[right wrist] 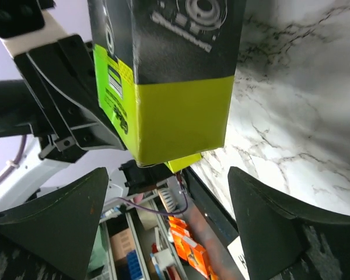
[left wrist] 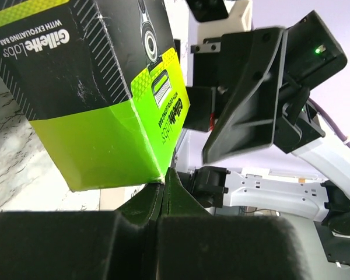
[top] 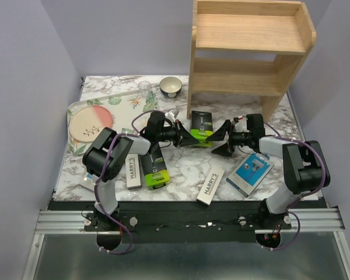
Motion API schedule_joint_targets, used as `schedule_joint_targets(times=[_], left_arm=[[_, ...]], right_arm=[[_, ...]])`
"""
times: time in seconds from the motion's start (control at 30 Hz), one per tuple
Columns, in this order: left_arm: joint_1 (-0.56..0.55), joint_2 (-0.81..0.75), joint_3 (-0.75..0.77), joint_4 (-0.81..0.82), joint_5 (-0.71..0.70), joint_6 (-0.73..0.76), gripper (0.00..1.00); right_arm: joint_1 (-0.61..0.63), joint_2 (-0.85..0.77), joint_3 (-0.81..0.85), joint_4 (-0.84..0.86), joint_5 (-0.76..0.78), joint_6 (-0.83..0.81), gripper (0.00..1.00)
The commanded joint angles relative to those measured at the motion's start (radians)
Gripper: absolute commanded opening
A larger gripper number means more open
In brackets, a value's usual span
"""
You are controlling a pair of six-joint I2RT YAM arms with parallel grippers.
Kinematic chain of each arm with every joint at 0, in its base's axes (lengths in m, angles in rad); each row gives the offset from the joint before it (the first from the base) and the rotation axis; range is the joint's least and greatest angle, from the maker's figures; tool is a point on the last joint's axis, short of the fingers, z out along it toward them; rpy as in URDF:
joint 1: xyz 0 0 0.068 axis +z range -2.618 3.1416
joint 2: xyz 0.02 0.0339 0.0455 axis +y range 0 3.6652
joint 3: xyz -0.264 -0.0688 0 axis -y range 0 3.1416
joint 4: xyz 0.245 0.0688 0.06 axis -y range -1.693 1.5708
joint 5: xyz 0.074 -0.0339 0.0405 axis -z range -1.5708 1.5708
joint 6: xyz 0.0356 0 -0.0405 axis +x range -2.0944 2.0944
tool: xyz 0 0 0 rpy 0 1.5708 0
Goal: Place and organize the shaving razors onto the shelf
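Nothing is on the shelf (top: 251, 34) yet. Both its light-wood tiers, plain flat boards between solid side panels, are bare, so I'd judge the whole job is still to do.

Left of the shelf and well toward the arms, a slim white HARRY'S box (top: 133, 169) lies flat on the marbled counter (top: 186, 166), touching or just beside a black box with a lime-green end (top: 154, 167). Both are smooth printed card with crisp edges.

Just in front of the shelf's left leg, a second black-and-lime box (top: 202, 129) hangs between the two arms. The left jaws are closed tight and seem to pinch its lime bottom corner. The right jaws stand spread wide on either side of it, touching nothing.

Further from the shelf, near the counter's front edge, lies another white HARRY'S carton (top: 210, 186). To its right is a blue-and-white razor pack (top: 250, 174), flat and glossy.

I count six packs. The sixth is partly hidden from me under the left arm. All six still have to go up and be lined up tidily.
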Motion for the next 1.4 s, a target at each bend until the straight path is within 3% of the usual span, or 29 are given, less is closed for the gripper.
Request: schedule_joint_targets(times=[0.0, 0.33, 0.43, 0.47, 0.5, 0.53, 0.6, 0.8, 0.97, 1.13, 1.37], left_arm=[[-0.022, -0.033, 0.024, 0.003, 0.041, 0.020, 0.00], [-0.062, -0.039, 0.042, -0.029, 0.036, 0.059, 0.00], [-0.072, -0.042, 0.045, -0.047, 0.029, 0.082, 0.00], [-0.072, -0.050, 0.048, -0.154, 0.010, 0.133, 0.04], [-0.072, -0.074, 0.054, -0.229, -0.014, 0.160, 0.17], [-0.071, -0.085, 0.059, -0.309, -0.046, 0.184, 0.43], [-0.071, -0.099, 0.029, -0.394, -0.076, 0.214, 0.49], [-0.106, -0.079, -0.082, -0.227, -0.151, 0.136, 0.47], [-0.161, -0.017, -0.068, -0.094, -0.188, 0.077, 0.46], [-0.161, 0.050, -0.055, -0.028, -0.220, 0.016, 0.43], [-0.161, 0.073, -0.048, 0.012, -0.240, -0.019, 0.42]], right_arm=[[-0.029, -0.001, 0.009, 0.054, -0.014, 0.061, 0.92], [-0.029, 0.138, 0.072, 0.071, 0.029, 0.097, 0.93], [-0.030, 0.149, 0.148, -0.032, 0.050, 0.011, 0.92], [-0.030, 0.145, 0.159, -0.044, 0.047, -0.004, 0.90], [-0.038, 0.134, 0.175, -0.093, 0.049, -0.053, 0.88], [-0.041, 0.108, 0.197, -0.146, 0.076, -0.078, 0.88], [-0.050, 0.086, 0.204, -0.197, 0.089, -0.103, 0.88], [-0.056, 0.045, 0.144, -0.168, 0.126, -0.072, 0.88], [-0.058, 0.037, 0.126, -0.204, 0.195, -0.120, 0.86], [-0.056, 0.054, 0.070, -0.074, 0.178, -0.086, 0.86], [-0.058, 0.097, 0.138, -0.067, 0.161, -0.129, 0.84]])
